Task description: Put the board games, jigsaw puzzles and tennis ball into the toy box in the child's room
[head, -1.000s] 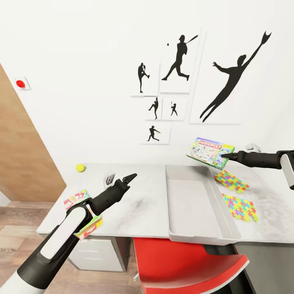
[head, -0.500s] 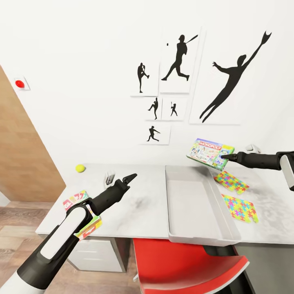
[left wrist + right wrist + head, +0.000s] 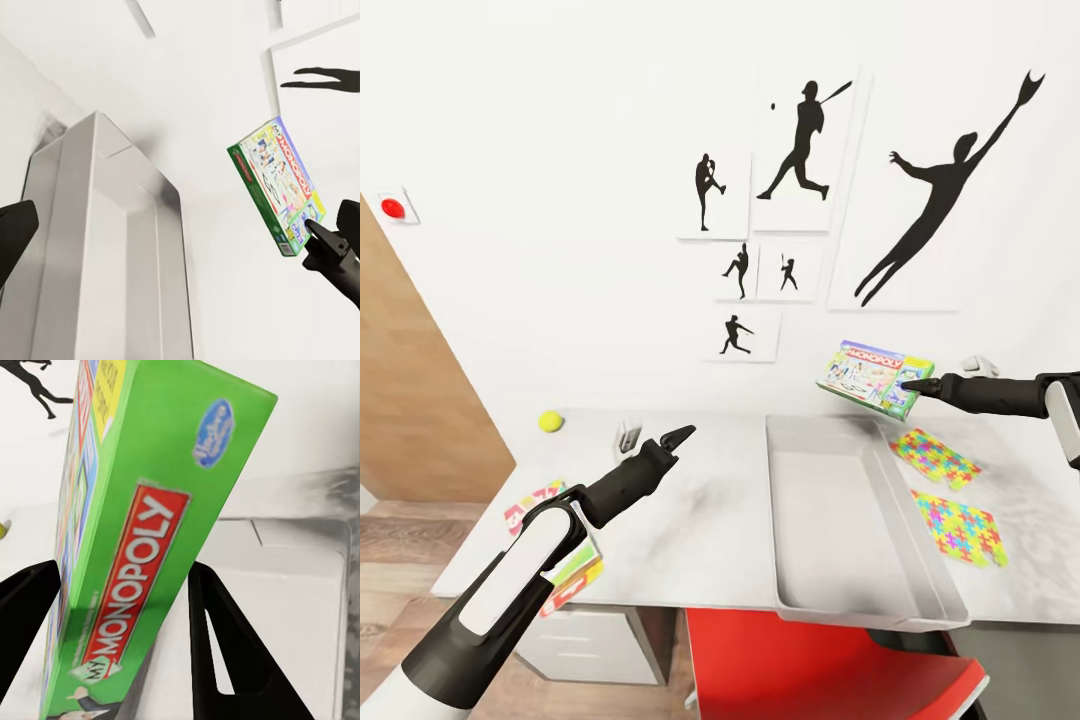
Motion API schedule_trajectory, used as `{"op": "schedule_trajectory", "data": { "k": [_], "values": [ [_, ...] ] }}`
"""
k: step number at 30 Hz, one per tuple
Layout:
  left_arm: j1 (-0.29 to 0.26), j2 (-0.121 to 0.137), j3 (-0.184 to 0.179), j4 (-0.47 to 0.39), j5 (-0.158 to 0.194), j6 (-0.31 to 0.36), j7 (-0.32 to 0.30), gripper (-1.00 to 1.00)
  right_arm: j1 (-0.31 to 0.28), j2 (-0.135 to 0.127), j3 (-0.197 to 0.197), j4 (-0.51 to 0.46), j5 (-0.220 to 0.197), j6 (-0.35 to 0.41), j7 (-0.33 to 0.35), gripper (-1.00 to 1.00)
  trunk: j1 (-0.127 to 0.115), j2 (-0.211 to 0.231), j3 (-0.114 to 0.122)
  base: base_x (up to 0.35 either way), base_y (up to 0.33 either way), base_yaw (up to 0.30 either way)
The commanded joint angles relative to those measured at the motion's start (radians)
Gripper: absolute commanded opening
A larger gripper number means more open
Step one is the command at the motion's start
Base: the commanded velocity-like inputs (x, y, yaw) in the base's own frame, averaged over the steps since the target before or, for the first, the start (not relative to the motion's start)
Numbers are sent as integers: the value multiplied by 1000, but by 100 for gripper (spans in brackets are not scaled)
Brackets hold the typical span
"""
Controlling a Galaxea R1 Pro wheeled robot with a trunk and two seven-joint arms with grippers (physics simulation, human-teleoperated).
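Observation:
The white-green Monopoly board game [image 3: 872, 377] hangs tilted in the air over the far right corner of the light grey toy box [image 3: 792, 590], with my right gripper [image 3: 909, 385] shut on its green edge [image 3: 161, 547]. The toy box stands with nothing in it on the pale grey table [image 3: 710, 520]. Two jigsaw puzzles [image 3: 933, 457] [image 3: 960, 527] lie flat right of it. The tennis ball [image 3: 550, 421] rests at the table's far left. A yellow-green-red board game [image 3: 578, 578] lies partly under my left arm. My left gripper [image 3: 678, 435] hovers open over the table's middle, holding nothing.
A red chair [image 3: 820, 660] stands at the table's near edge below the toy box. A white drawer unit [image 3: 585, 640] sits under the table's left end. A small white object [image 3: 628, 437] stands by my left gripper. A wooden panel [image 3: 410, 420] lies left.
The whole picture has shifted a little, so the camera has moved. Both arms keep their poses, and the Monopoly box stays in my right gripper.

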Motion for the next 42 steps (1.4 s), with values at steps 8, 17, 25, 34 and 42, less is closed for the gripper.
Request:
{"op": "schedule_trajectory", "data": {
  "k": [8,17,25,34,42],
  "values": [
    [-1,1,-1,-2,11,0,8,100,-1,-1,-1,2,-1,4,2,-100,1,-2,-3,14,0,0],
    [-1,1,-1,0,11,0,9,100,-1,-2,0,5,-2,6,3,-100,1,-2,-5,1,0,0],
    [-1,2,-1,0,11,1,7,100,-5,-1,18,33,1,5,3,-100,1,-2,-5,0,0,0],
    [-1,10,-1,0,11,3,6,100,-47,-3,181,117,11,4,21,-100,1,-2,-5,0,0,0],
    [-1,29,2,-2,13,5,6,100,-54,-14,298,130,35,-73,187,-100,1,-2,-5,0,0,0]
  ]
}}
